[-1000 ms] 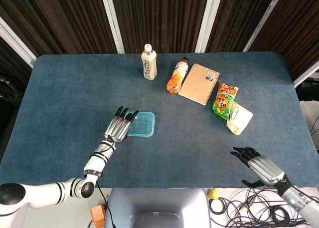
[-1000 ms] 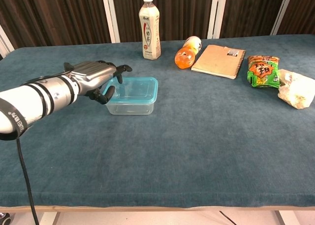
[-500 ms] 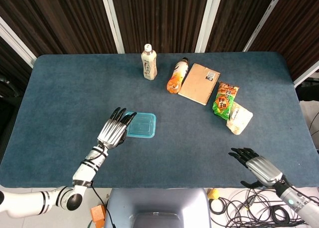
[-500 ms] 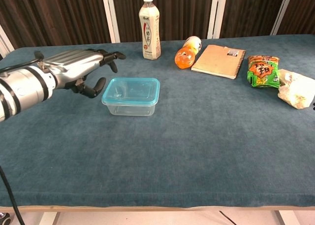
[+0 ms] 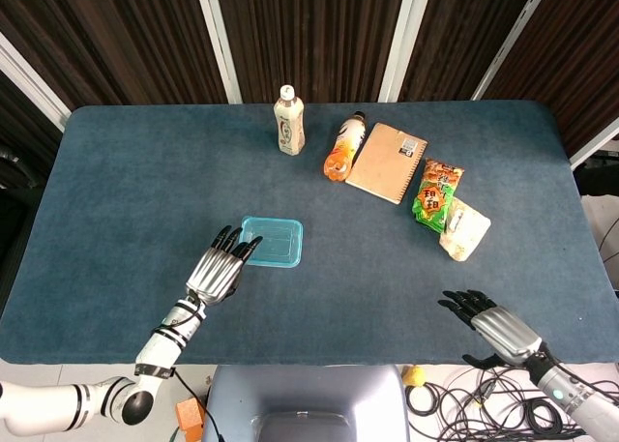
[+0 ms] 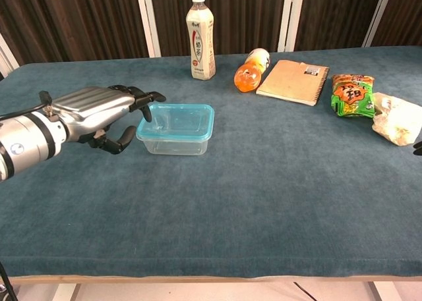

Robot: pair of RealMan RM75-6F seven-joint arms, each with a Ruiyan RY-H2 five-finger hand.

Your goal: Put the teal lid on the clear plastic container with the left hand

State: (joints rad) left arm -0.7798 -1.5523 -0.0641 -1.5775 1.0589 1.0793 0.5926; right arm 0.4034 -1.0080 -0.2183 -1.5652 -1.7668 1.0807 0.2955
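Tabletop; right hand (image 5: 493,324) mostly off-frame.

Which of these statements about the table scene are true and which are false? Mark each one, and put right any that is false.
1. The teal lid sits on the clear plastic container. True.
2. The left hand holds the lid. False: its fingers are apart beside the container and it holds nothing.
3. The white bottle stands upright. True.
4. The orange bottle stands upright. False: it lies on its side beside the notebook.
5. The right hand rests on the green snack packet. False: it is at the table's near edge, well away from the packet.
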